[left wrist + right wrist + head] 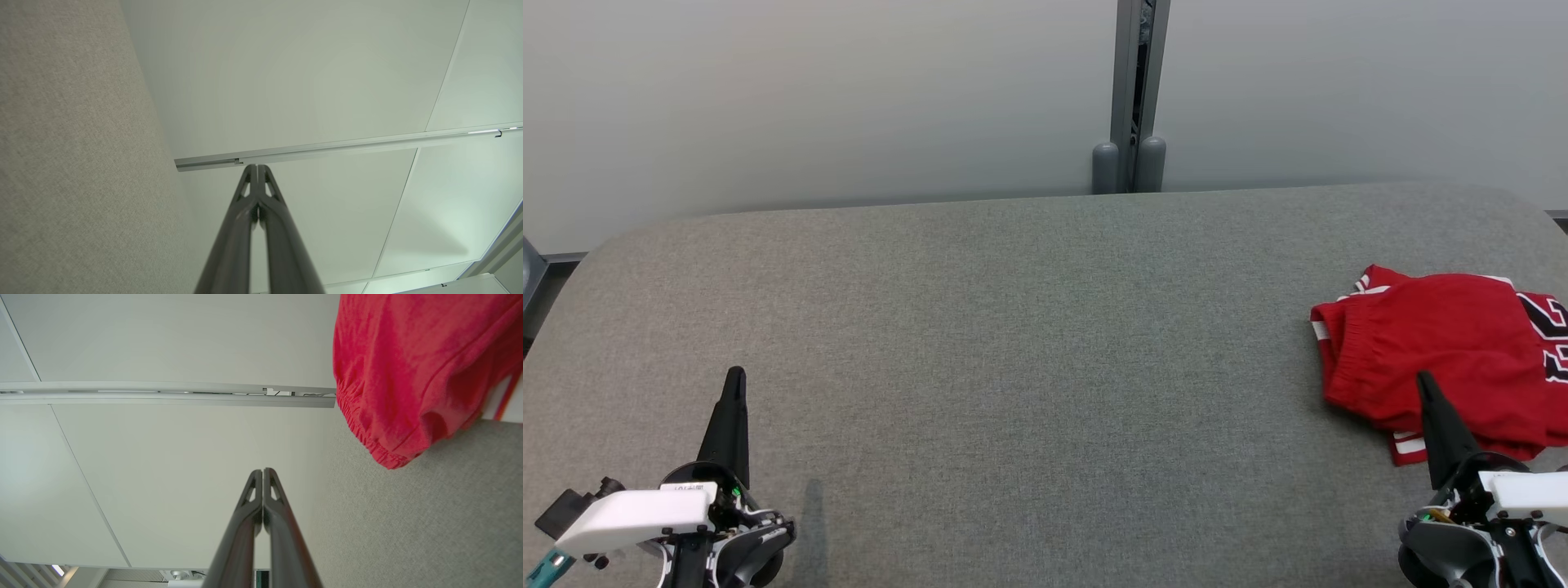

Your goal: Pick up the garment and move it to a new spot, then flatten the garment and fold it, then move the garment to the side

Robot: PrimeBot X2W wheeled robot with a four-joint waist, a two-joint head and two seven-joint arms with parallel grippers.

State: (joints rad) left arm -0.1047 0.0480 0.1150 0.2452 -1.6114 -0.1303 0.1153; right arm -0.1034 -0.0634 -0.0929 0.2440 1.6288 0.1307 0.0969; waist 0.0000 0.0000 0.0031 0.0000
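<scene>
Jaws are pressed together on the left gripper (734, 376) and right gripper (1423, 379), nothing held. The red garment (1437, 343) is bunched on the grey table (1013, 327), at its right side beside the right gripper; pale wall panels (809, 98) are seen behind.

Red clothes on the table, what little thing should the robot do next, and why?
Probably open the right gripper and ease it toward the red garment. It lies bunched on the table beside that gripper, which is shut and empty; the left gripper is far off.
</scene>
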